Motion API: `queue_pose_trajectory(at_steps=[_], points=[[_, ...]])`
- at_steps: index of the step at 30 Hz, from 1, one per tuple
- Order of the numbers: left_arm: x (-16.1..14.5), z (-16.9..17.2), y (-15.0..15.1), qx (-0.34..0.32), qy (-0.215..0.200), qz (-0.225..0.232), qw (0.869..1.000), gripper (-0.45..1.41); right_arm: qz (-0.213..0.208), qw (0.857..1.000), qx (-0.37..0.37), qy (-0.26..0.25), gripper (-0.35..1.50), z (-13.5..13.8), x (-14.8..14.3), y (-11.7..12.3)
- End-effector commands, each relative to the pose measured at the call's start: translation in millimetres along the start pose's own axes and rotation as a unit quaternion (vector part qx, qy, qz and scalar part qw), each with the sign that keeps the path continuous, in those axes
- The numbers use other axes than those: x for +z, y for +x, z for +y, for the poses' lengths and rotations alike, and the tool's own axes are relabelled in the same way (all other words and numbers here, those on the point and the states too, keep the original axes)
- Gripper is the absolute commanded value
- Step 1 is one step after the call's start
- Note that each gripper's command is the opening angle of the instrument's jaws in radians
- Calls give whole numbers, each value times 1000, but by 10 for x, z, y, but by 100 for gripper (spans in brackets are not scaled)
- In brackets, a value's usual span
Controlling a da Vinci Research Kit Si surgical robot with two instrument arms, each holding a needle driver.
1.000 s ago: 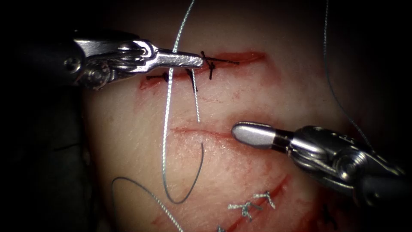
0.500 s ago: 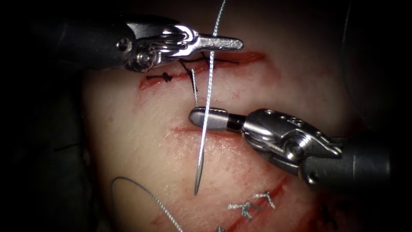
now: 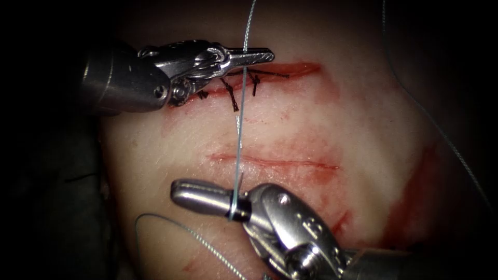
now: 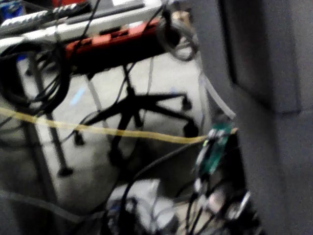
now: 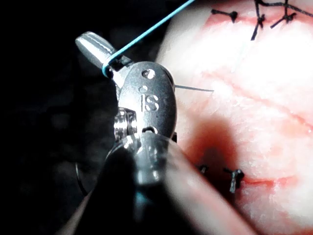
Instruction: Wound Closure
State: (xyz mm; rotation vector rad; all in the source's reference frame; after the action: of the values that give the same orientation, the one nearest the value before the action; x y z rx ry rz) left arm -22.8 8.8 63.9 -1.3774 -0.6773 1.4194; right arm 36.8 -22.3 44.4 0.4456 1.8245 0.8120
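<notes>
Now the left tool (image 3: 257,53) is clamping the thread (image 3: 237,145) right over the stitched cut (image 3: 295,67). Below that cut, the right tool (image 3: 199,192) is hovering with jaws closed and thread crossing their root; pinched or not, I cannot tell, nor where the needle is lying. Tension wants keeping gentle, sparing the tissue (image 3: 290,124). Counting: two tools, three dark stitches (image 3: 232,98).

both tools are polished silver steel: left tool (image 3: 257,53) slim, on a grey shaft; right tool (image 3: 199,193) rounded, black-collared, its wrist drilled with small holes.
</notes>
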Motion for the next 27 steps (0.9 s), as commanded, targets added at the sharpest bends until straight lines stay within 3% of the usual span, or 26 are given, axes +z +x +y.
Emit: queue_pose_trajectory(at_steps=[1, 4, 5, 6, 12, 14, 25, 27], points=[[1, -4, -9, 4, 19, -17, 1000, -45, 9, 1000, -8, -29, -35, 8, 8, -3], [-15, -2, -16, 12, 47, -39, 998, -45, 10, 992, -35, -122, -35, 24, 6, 5], [-15, -2, -16, 12, 47, -39, 998, -45, 10, 992, -35, -122, -35, 24, 6, 5], [-29, 3, -24, 11, 60, -46, 997, -45, 1, 984, -54, -170, -35, 36, 4, 7], [-41, 20, -45, 3, 65, -61, 996, -45, -12, 983, -74, -166, -35, 62, -7, 7], [-42, 30, -50, -5, 64, -67, 996, -45, -37, 983, -75, -162, -35, 69, -15, 7], [-50, 47, -60, -6, 79, -95, 992, -45, -48, 982, -56, -173, -35, 72, -13, 5], [-54, 52, -63, -5, 88, -104, 991, -45, -62, 976, -58, -200, -35, 78, -11, 6]])
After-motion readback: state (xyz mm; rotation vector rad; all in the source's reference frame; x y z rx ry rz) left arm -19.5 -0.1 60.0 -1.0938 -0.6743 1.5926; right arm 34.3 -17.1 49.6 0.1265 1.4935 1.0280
